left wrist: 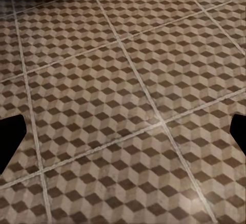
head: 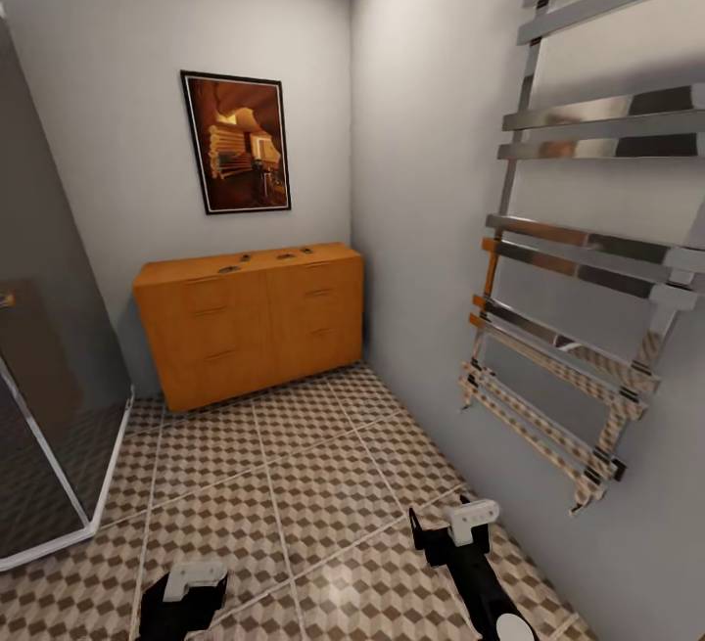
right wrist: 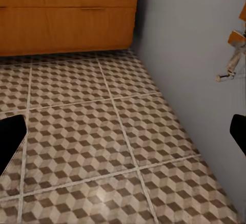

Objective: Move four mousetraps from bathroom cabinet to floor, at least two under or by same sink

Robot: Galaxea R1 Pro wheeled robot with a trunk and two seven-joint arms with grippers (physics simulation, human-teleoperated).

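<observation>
The orange-brown cabinet (head: pixel 250 323) stands against the far wall, and its lower front also appears in the right wrist view (right wrist: pixel 66 24). Several small dark mousetraps (head: pixel 285 255) lie on its top, too small to make out in detail. The cube-patterned bathroom floor (head: pixel 294 465) stretches from me to the cabinet. My left gripper (head: pixel 186 597) (left wrist: pixel 123 134) and right gripper (head: pixel 446 533) (right wrist: pixel 123 134) hang low over the tiles, well short of the cabinet. Both are open, with nothing between the fingers. The bathroom sink is out of view.
A glass shower enclosure (head: pixel 49 406) with a white base fills the left side. A chrome towel rack (head: pixel 578 328) juts from the right wall, close to my right arm. A framed picture (head: pixel 236 142) hangs above the cabinet.
</observation>
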